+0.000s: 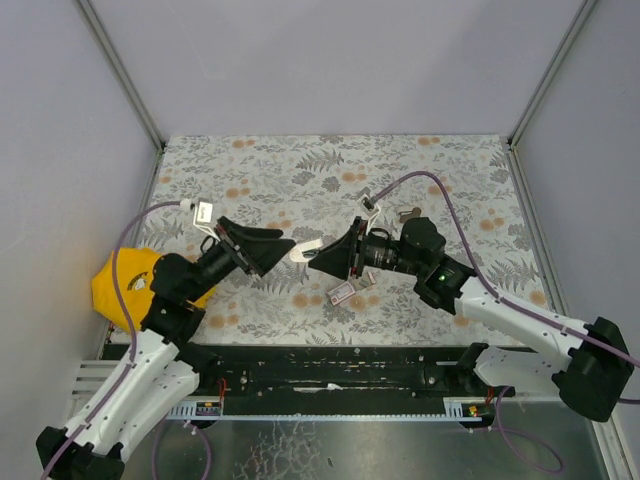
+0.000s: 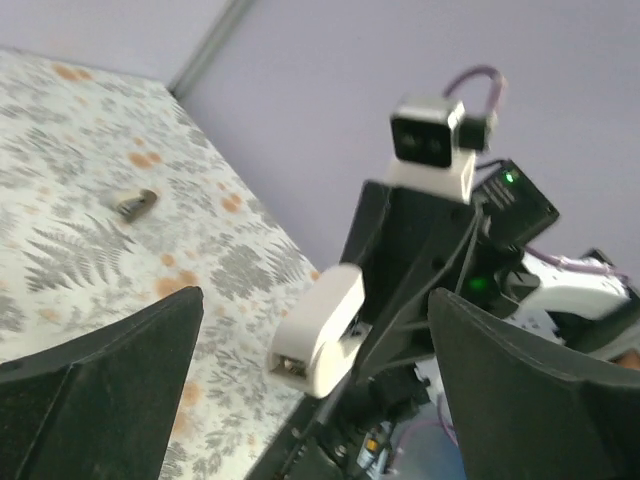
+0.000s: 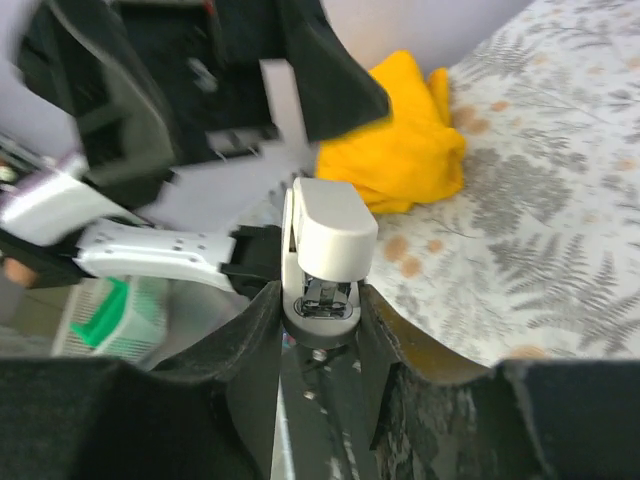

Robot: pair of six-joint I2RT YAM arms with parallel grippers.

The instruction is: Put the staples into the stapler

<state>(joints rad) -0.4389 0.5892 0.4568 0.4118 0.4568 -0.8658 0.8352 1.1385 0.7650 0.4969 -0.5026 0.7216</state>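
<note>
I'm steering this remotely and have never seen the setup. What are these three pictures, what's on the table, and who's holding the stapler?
Two robot arms sit at the table's near edge. The overhead picture looks down on both; the other two come from cameras on each wrist. The right gripper is shut on the white stapler. The left gripper, opposite it, stands open and holds nothing. On the patterned table lie the small staples carton below the grippers, a yellow cloth at the left, and a small metal piece further back.

A robot test cell in a lab: plain lilac panels (image 1: 330,60) framed by aluminium posts (image 1: 120,70) wall in a small table (image 1: 300,170) covered with a fern-print cloth, two arms are bolted to a black rail (image 1: 330,368) at its near edge, and purple cables (image 1: 455,205) run along them.
</note>
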